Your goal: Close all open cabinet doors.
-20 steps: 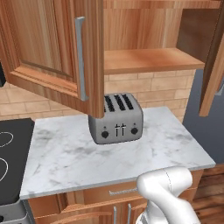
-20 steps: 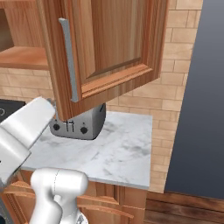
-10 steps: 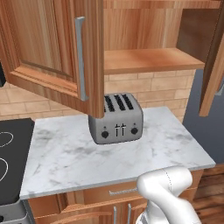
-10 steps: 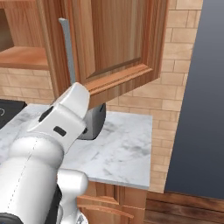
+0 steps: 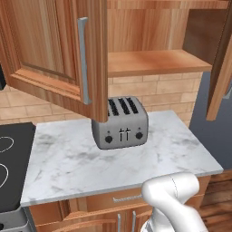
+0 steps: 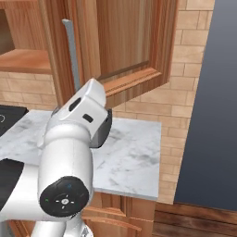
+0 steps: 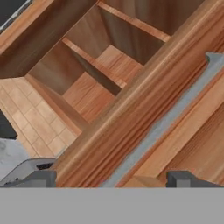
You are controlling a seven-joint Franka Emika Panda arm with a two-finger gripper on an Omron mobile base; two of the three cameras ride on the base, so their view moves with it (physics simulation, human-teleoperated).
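Observation:
A reddish-brown cabinet door stands swung open over the counter, its silver bar handle near its free edge. A second cabinet door hangs open at the right edge. The second door and its handle show in the right base view, with my arm raised in front of them. In the hand view my gripper is open. Its fingertips straddle the door's edge, and the handle runs just beside it. The cabinet's bare shelves lie beyond.
A grey toaster stands on the marble counter under the open door. A black cooktop lies at the left. The cabinet's shelf is bare. A dark grey panel closes off the right side.
My arm has swung up and forward in the right base view, from low at the left to in front of the open door. The doors and toaster have not moved.

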